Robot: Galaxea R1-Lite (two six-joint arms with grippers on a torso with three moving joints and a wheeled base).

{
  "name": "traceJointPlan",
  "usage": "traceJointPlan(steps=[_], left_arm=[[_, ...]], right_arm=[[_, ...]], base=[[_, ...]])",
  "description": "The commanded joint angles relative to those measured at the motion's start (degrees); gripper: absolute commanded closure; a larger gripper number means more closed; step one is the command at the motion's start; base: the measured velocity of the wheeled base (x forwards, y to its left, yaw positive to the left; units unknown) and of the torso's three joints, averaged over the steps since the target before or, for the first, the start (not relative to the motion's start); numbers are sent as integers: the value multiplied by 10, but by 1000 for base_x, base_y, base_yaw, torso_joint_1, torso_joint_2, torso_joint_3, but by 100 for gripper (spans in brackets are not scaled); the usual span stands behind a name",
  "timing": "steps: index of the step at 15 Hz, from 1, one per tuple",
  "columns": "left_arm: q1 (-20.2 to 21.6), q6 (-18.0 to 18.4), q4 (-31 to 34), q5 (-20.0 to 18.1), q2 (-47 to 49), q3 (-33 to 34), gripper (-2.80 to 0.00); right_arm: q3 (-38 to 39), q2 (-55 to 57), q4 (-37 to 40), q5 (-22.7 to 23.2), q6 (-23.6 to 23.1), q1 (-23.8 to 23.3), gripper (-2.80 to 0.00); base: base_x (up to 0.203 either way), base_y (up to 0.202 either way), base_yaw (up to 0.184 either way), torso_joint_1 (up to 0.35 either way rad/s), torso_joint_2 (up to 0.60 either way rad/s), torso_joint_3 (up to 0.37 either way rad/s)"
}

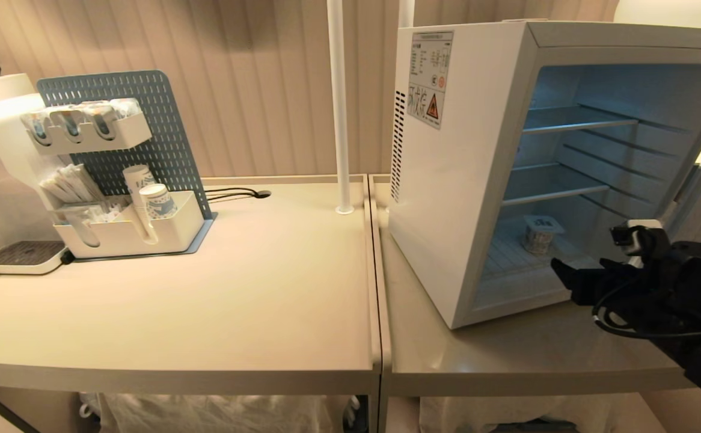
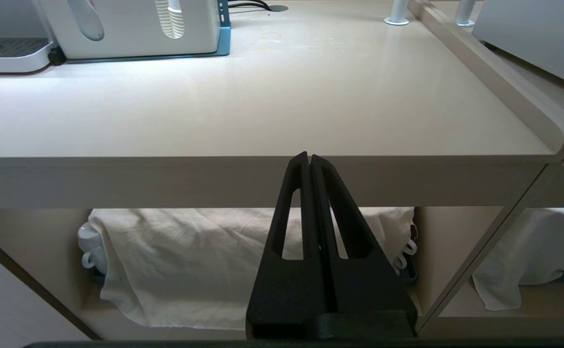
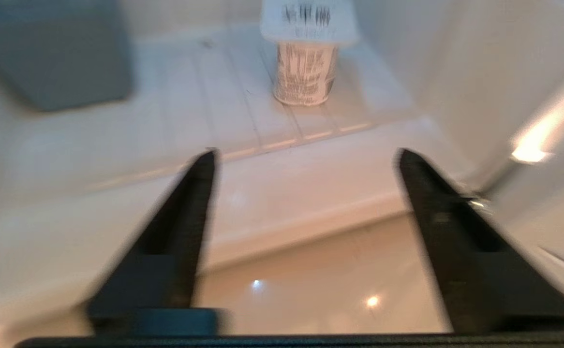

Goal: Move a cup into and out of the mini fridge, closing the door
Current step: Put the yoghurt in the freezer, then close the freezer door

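Head view: the cup stands upright on the floor of the open mini fridge at the tabletop's three o'clock. Just outside, the right pincer gapes empty; the left pincer, parked below the tabletop's edge, is clenched.

One cup, one mini fridge, two tables, two paper cups.
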Motion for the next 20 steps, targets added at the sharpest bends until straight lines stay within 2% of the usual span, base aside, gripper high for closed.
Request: traceJointPlan(steps=[1, 4, 6, 7, 8, 10, 11, 12, 14, 16, 18, 19, 20], left_arm=[[0, 0, 0, 0, 1, 0, 0], [0, 0, 0, 0, 1, 0, 0], [0, 0, 0, 0, 1, 0, 0], [0, 0, 0, 0, 1, 0, 0], [0, 0, 0, 0, 1, 0, 0], [0, 0, 0, -1, 1, 0, 0], [0, 0, 0, -1, 1, 0, 0], [0, 0, 0, -1, 1, 0, 0], [0, 0, 0, 0, 1, 0, 0], [0, 0, 0, 0, 1, 0, 0], [1, 0, 0, -1, 1, 0, 0], [0, 0, 0, 0, 1, 0, 0], [0, 0, 0, -1, 1, 0, 0]], right_arm=[[68, -158, -3, 10, 1, 0, 0], [138, -346, 38, 31, -3, 2, 0], [150, -505, 137, 39, -5, 3, 0], [140, -595, 224, 45, -6, 4, 0], [116, -694, 348, 54, -5, 6, 0], [41, -832, 669, 73, 16, 2, 0], [6, -873, 785, 82, 28, -2, 0], [-18, -928, 864, 90, 24, -8, 0], [-35, -1029, 909, 108, -7, -14, 0], [-17, -1063, 899, 108, -12, -19, 0], [88, -1060, 788, 96, -14, -21, 0], [149, -1059, 751, 92, -18, -21, 0], [190, -1058, 745, 87, -18, -22, 0]], base=[[0, 0, 0, 0, 0, 0], [0, 0, 0, 0, 0, 0], [0, 0, 0, 0, 0, 0], [0, 0, 0, 0, 0, 0], [0, 0, 0, 0, 0, 0], [0, 0, 0, 0, 0, 0], [0, 0, 0, 0, 0, 0], [0, 0, 0, 0, 0, 0], [0, 0, 0, 0, 0, 0], [0, 0, 0, 0, 0, 0], [0, 0, 0, 0, 0, 0], [0, 0, 0, 0, 0, 0], [0, 0, 0, 0, 0, 0]])
